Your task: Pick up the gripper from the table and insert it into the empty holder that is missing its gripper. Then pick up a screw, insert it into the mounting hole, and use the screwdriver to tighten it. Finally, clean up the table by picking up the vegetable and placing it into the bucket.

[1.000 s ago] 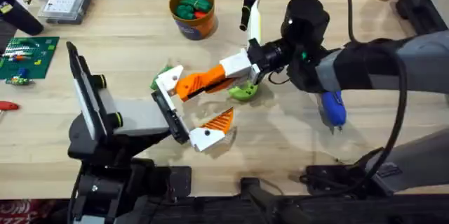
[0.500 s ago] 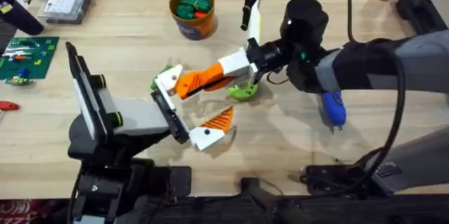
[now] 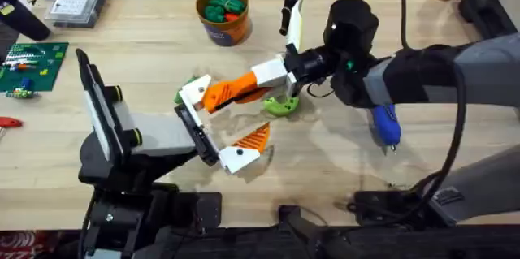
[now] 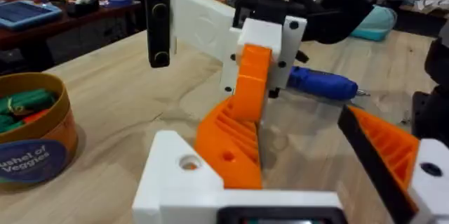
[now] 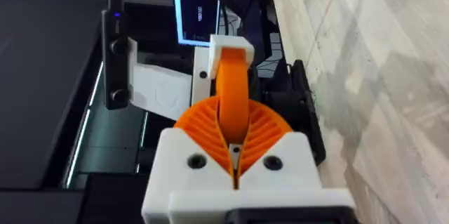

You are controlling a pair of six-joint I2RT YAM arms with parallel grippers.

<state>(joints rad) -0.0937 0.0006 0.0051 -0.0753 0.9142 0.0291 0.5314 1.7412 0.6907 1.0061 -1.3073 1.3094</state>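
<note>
The gripper (image 3: pixel 231 91), a ribbed orange finger, is hanging over the middle of the table (image 3: pixel 455 170), pinched in my right gripper (image 3: pixel 262 86), whose orange ribbed pads (image 5: pixel 261 127) are pressing shut on its rear end. Its front end is sitting against the white holder (image 3: pixel 196 90) at the tip of my left gripper (image 3: pixel 215 125), right beside the mounting hole (image 4: pixel 188 161); I cannot tell whether it is seated. My left gripper is standing wide open, gripping nothing, with its one ribbed orange finger (image 3: pixel 253 137) well apart from the holder.

My two arms are meeting at the centre, with a green object (image 3: pixel 282 105) lying on the boards directly under the right gripper. The screwdriver (image 3: pixel 385 125) is lying under my right forearm, its tip pointing toward the near edge. The bucket (image 3: pixel 223 14) is standing toward the far edge, already loaded with green and orange pieces, its blue label reading "ushel of Veggies" in the left wrist view. A clear parts box (image 3: pixel 76 0) and a green circuit board (image 3: pixel 29 66) are occupying the far left corner. Bare planks are lying open to the right of the screwdriver.
</note>
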